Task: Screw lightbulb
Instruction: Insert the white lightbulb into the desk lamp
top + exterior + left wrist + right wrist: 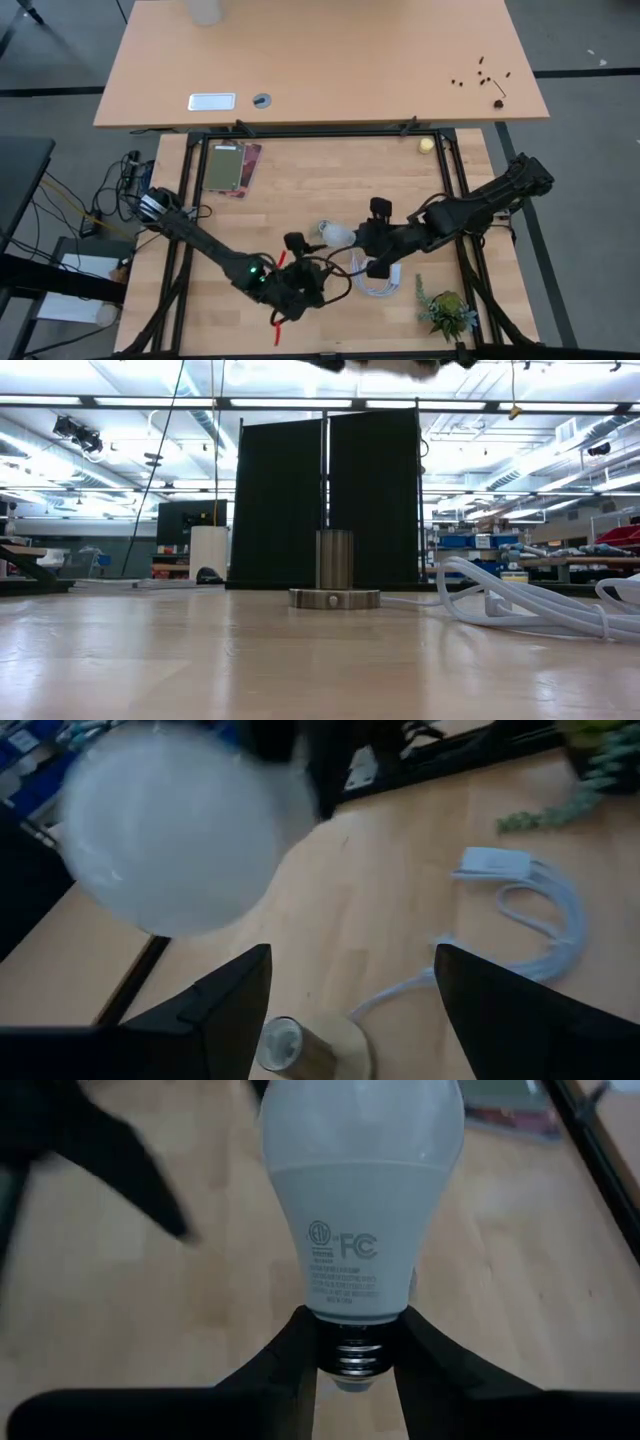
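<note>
The frosted-white lightbulb (360, 1190) is held in my right gripper (350, 1342), near the table's middle in the high view (338, 235) and well above the tabletop. It shows blurred in the left wrist view (170, 830). The socket (335, 573), a short cylinder on a round base, stands upright on the table. My left gripper (350, 970) is open above the socket (285, 1045), one finger on each side, touching nothing. In the high view the socket shows just beside the bulb. My right gripper pinches the bulb's silvery screw base (350, 1355) between its two fingers, one on each side. The bulb's dome points away from the wrist, toward the table's left. The bulb is lifted clear of the table.
A coiled white cable with plug (378, 280) lies right of the socket, also in the low view (520, 605). A small plant (445, 312) stands near the front right. Red pieces are on my left gripper. A flat book-like object (232, 165) lies at the far left.
</note>
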Controlling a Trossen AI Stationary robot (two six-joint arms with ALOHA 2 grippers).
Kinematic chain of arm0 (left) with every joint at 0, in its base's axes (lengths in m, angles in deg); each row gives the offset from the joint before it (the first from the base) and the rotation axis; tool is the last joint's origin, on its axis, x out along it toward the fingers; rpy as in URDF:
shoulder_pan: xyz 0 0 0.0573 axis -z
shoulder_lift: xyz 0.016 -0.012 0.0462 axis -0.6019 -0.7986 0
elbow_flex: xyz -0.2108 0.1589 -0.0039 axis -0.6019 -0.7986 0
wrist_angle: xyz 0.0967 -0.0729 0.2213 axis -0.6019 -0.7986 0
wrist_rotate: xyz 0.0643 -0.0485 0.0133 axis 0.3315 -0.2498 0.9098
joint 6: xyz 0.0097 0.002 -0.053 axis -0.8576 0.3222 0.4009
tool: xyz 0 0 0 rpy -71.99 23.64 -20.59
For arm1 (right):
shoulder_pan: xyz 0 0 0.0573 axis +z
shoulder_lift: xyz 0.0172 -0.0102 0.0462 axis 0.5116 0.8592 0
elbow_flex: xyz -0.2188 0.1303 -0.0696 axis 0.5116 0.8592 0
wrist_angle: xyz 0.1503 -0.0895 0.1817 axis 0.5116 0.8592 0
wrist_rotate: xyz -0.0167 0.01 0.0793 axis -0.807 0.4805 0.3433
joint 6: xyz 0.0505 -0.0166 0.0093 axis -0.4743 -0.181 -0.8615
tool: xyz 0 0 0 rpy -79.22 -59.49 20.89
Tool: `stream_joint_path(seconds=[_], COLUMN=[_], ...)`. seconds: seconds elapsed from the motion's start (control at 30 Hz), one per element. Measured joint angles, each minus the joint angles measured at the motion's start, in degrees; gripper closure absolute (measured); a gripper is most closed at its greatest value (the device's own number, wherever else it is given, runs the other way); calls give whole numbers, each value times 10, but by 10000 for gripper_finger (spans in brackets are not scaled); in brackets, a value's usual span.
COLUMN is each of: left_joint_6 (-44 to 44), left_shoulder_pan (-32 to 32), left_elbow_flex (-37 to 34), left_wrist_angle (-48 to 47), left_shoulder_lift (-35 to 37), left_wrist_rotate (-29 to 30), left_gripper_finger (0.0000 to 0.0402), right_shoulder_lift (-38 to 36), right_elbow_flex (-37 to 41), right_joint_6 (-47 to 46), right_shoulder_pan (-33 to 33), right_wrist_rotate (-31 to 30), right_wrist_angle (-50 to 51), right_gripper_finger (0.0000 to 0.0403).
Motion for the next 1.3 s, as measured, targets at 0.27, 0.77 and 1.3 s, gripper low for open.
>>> stream_joint_path(seconds=[0.27,0.77,1.3], left_joint_6=[-82,-113,-123], left_shoulder_pan=[-30,-48,-64], left_elbow_flex=[0,1,2], left_wrist_angle=[62,94,117], left_shoulder_lift=[21,23,22], left_wrist_rotate=[-35,-101,-128], left_gripper_finger=[117,117,194], right_shoulder_lift=[2,34,34], right_elbow_flex=[0,0,0], right_joint_6=[-3,24,27], right_shoulder_pan=[20,-12,-12], right_wrist_rotate=[4,36,43], right_wrist_angle=[-10,-59,-73], right_gripper_finger=[291,289,291])
